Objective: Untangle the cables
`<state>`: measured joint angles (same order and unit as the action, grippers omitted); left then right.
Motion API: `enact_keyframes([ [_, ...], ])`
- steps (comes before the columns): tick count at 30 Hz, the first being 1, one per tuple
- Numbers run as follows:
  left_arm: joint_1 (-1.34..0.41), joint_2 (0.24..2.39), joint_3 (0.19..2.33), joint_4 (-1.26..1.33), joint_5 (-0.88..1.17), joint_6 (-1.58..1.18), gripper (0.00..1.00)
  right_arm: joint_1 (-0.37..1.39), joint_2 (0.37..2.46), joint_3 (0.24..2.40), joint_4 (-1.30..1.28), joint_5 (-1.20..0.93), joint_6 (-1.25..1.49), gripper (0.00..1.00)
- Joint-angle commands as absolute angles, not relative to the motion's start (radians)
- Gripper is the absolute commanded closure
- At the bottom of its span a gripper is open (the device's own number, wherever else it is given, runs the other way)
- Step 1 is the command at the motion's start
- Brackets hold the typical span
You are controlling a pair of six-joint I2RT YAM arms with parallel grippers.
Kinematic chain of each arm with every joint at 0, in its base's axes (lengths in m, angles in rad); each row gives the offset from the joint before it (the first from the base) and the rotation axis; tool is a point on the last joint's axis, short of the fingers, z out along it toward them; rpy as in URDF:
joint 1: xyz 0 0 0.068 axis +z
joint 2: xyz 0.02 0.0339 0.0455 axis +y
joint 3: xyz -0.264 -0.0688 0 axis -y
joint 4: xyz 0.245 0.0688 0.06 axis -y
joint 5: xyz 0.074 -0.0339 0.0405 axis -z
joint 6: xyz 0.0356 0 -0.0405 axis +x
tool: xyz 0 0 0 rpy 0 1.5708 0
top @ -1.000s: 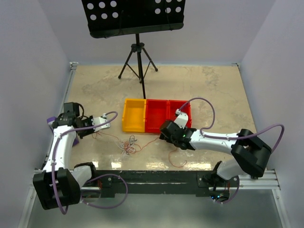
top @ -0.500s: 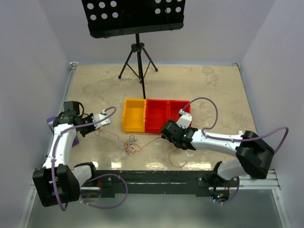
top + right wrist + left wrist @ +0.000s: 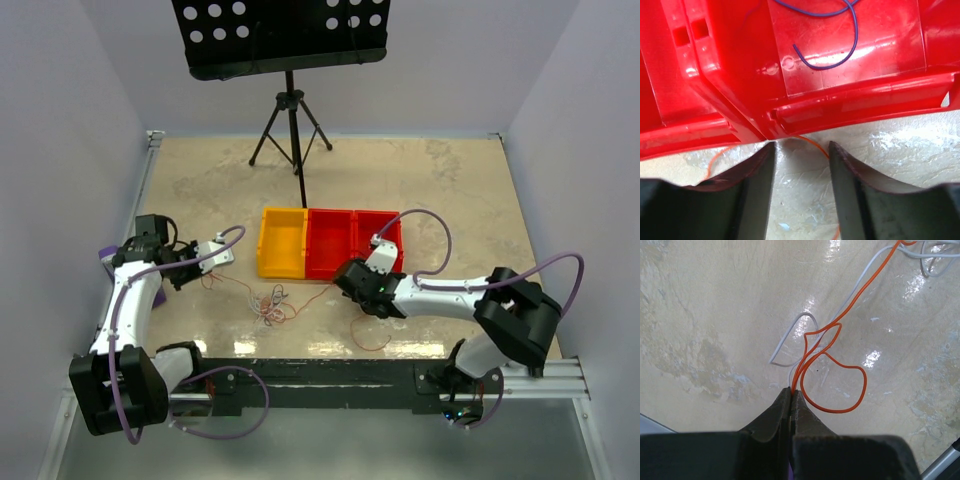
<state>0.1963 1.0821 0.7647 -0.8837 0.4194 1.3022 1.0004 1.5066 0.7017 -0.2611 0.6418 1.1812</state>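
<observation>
Cables (image 3: 272, 305): thin loose knot, nearer than red bins (image 3: 325, 270), off their left. Left gripper (image 3: 791, 395), far left of bins, fingers pressed on orange wire (image 3: 832, 347). It has pulled outward, strand drawn out; knot loosening, my read. Right gripper (image 3: 801, 150) edged up to bins' front wall, fingers spread, orange strand between, ungripped. Purple wire (image 3: 840, 47) already inside bin.

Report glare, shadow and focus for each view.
Top external: even light, sharp, faint sheen on the table near its front edge. Left wrist: white glare patches on the table, orange cable crisp. Right wrist: glossy highlights on the red bin, purple cable in focus, foreground dark.
</observation>
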Motion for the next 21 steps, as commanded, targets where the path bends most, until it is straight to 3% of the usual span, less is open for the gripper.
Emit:
enact_keyframes([
  [1,0.204,1.071,0.773,-0.903,0.480,1.312,1.00,1.025,1.468,0.670,-0.213,0.652,1.189,0.55],
  [8,0.203,1.086,0.782,-0.910,0.509,1.309,1.00,1.120,1.430,0.684,-0.258,0.652,1.236,0.98],
  [21,0.204,1.115,0.756,-0.885,0.517,1.298,1.00,1.164,1.071,1.014,-0.600,0.873,1.195,1.00],
])
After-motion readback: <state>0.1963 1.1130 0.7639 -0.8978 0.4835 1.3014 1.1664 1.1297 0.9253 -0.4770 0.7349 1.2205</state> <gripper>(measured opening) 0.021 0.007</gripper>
